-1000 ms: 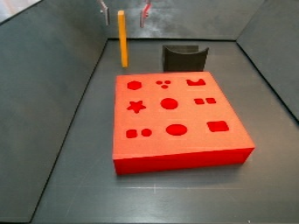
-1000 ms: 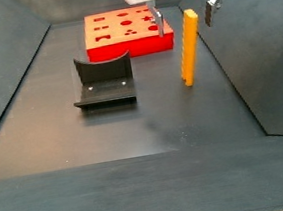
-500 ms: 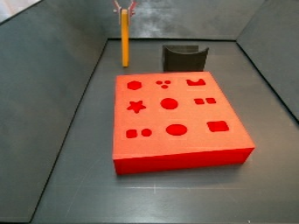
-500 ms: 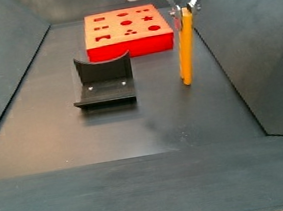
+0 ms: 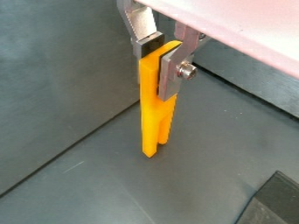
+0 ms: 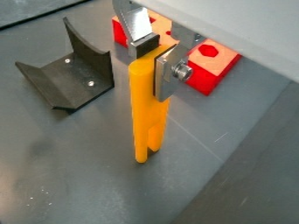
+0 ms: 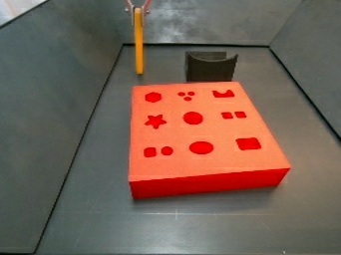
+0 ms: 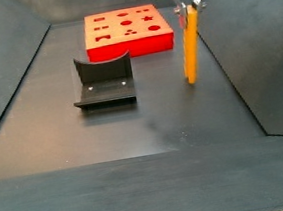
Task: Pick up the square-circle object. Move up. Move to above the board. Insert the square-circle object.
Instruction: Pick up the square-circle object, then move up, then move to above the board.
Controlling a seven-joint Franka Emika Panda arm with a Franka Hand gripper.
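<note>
Bar point(image 8: 191, 47) upright in gripper point(image 8: 190, 5) jaws, right of board point(image 8: 126, 31); holder point(image 8: 104, 80) before board on bench point(image 8: 148, 127).

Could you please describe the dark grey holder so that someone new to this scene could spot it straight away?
Start at the board, the big red block with cut-out shapes on the dark floor. Just beyond one short end sits the holder, apart from the orange square-circle object that the gripper grips upright. It is the only dark grey U-shaped piece, low and open-topped.
</note>
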